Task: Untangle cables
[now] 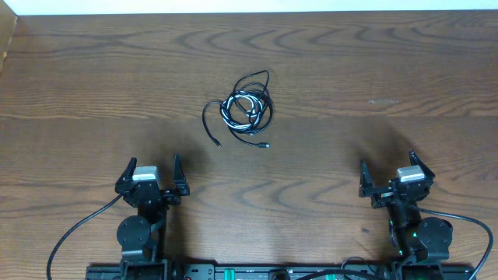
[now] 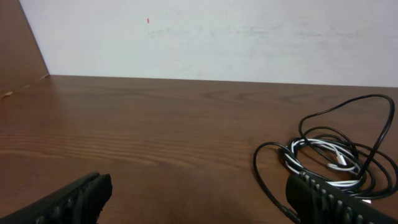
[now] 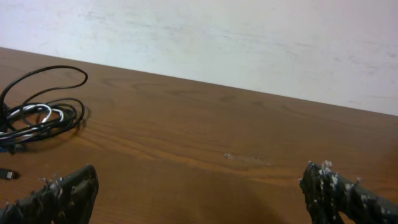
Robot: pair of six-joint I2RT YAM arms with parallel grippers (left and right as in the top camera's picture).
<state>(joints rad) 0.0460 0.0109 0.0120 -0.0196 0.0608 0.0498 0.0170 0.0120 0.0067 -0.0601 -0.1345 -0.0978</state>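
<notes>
The cables lie in one loose tangle near the middle of the wooden table: thin black cords coiled around a white one, with small plugs trailing toward the front. The tangle also shows at the right of the left wrist view and at the far left of the right wrist view. My left gripper is open and empty at the front left, well short of the cables. My right gripper is open and empty at the front right.
The wooden table spreads bare around the tangle. A white wall stands behind the far edge. A loose plug end lies apart from the coil.
</notes>
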